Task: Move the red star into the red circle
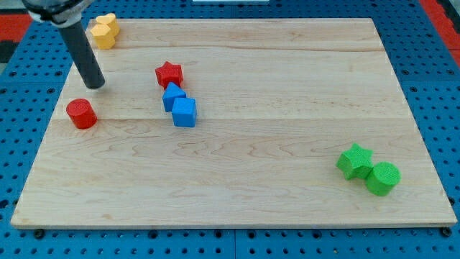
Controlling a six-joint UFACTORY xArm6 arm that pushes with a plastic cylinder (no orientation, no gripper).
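The red star (169,73) lies on the wooden board at the view's upper left of centre. The red circle (81,114) is a short red cylinder to the star's lower left, near the board's left edge. My tip (95,84) rests on the board just above and slightly right of the red circle, apart from it, and about a hundred pixels left of the red star. The dark rod rises from it toward the view's top left corner.
Two blue blocks (173,96) (184,112) sit touching just below the red star. Two yellow blocks (104,31) lie at the board's top left. A green star (355,160) and a green cylinder (382,178) sit at the bottom right.
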